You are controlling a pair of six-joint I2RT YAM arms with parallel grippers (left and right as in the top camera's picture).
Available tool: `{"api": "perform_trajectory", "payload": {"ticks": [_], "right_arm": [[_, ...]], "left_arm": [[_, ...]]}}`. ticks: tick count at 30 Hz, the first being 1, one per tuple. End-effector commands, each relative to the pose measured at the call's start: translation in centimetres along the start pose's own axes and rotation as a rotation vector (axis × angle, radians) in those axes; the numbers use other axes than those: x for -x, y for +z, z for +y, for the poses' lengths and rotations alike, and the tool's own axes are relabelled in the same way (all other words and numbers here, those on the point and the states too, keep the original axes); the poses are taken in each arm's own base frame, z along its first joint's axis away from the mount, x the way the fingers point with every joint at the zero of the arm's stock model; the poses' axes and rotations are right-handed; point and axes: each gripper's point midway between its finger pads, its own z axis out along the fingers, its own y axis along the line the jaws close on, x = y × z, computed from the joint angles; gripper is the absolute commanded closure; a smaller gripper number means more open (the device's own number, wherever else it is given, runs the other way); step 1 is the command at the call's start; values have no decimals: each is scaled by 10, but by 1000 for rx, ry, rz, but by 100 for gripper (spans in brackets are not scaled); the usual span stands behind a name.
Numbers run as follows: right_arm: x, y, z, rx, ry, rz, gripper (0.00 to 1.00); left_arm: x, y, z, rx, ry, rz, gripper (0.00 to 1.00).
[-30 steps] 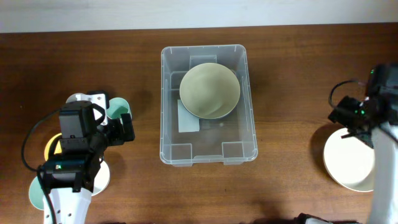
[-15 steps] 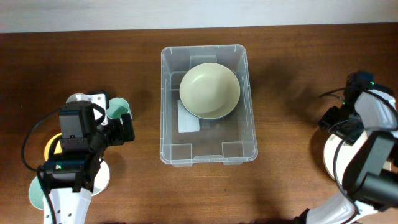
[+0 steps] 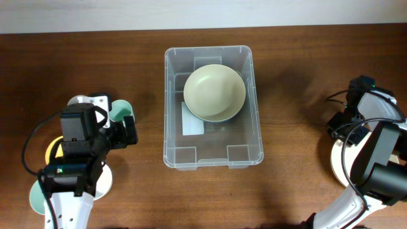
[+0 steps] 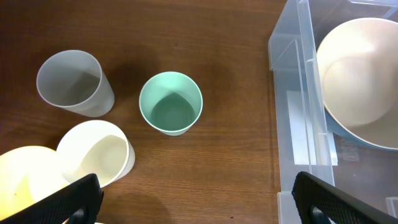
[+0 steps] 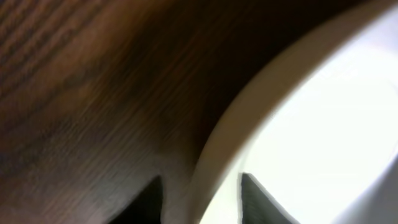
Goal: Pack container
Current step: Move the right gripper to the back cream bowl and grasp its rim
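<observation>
The container (image 3: 166, 108) is a clear plastic bin in the middle of the table, and a pale green bowl (image 3: 214, 92) lies inside it at the far end. The left wrist view has the container's wall (image 4: 292, 93) and that bowl (image 4: 360, 81) at the right. My left gripper (image 3: 132, 131) hovers open left of the bin, above the cups. At the right edge of the table my right gripper (image 3: 343, 130) is down at a white bowl (image 3: 340, 162). Its fingers (image 5: 202, 199) sit either side of the bowl's rim (image 5: 224, 143), closing on it.
Left of the bin stand a teal cup (image 4: 170, 103), a grey cup (image 4: 73, 81) and a white cup (image 4: 99, 152), with a yellow dish (image 4: 22, 180) beside them. A white label (image 3: 193, 121) lies on the bin's floor. The table is dark wood.
The right arm swung down and back toward the white bowl, and its jaws narrowed onto the rim. The left arm and the bin stayed still.
</observation>
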Motion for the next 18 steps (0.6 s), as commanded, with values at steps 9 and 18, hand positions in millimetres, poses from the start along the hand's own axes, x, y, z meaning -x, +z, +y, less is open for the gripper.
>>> {"api": "perform_trajectory", "payload": {"ticks": [9, 18], "right_arm": [[-10, 16, -6, -30, 7, 14, 90], [-4, 13, -1, -8, -2, -6, 96]], "left_arm": [[7, -4, -3, -14, -12, -17, 0], [7, -4, -3, -14, -11, -17, 0]]}}
